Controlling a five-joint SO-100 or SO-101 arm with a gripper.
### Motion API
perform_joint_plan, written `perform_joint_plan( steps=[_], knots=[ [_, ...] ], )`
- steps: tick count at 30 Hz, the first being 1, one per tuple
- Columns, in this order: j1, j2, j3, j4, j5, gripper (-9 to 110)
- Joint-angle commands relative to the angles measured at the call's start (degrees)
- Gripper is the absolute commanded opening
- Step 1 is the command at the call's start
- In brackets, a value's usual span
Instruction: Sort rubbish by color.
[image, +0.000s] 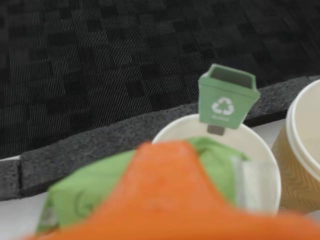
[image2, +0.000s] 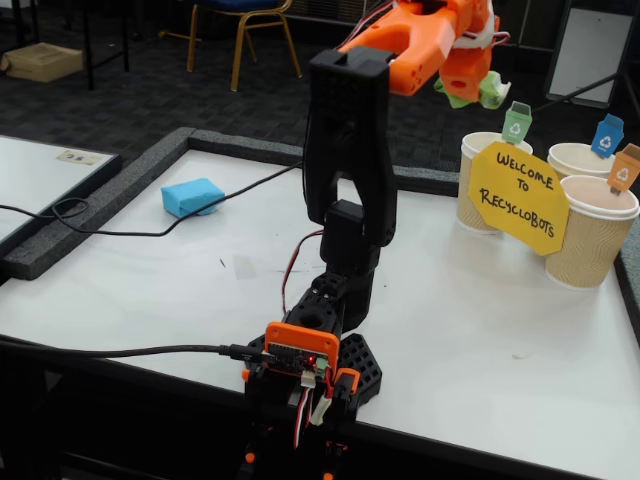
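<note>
My orange gripper (image2: 468, 88) is raised high at the back right of the table and is shut on the light green paper lump (image2: 482, 93). It hangs just left of and above the cup with the green recycling tag (image2: 517, 122). In the wrist view the green lump (image: 82, 192) sticks out from under the orange finger (image: 160, 200), over the open mouth of that cup (image: 260, 150), with the green tag (image: 227, 97) behind it. The light blue paper lump (image2: 192, 196) lies on the white table far to the left, well apart from the gripper.
Three beige ribbed cups stand at the right: green-tagged (image2: 476, 190), blue-tagged (image2: 578, 160), orange-tagged (image2: 592, 240). A yellow sign (image2: 520, 197) leans against them. A black cable (image2: 150, 232) crosses the table. A dark foam border (image: 100, 145) edges the table.
</note>
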Motion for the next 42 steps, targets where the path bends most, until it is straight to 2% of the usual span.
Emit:
perform_joint_plan(
  steps=[1, 11, 36, 42],
  knots=[
    [2.11, -0.79, -9.58, -3.43, -1.23, 1],
    [6.24, -6.86, -12.22, -6.94, -1.23, 3],
    [4.22, -7.47, -7.56, -7.82, -1.23, 18],
    [3.78, -7.38, -7.21, -7.38, -1.23, 18]
  ],
)
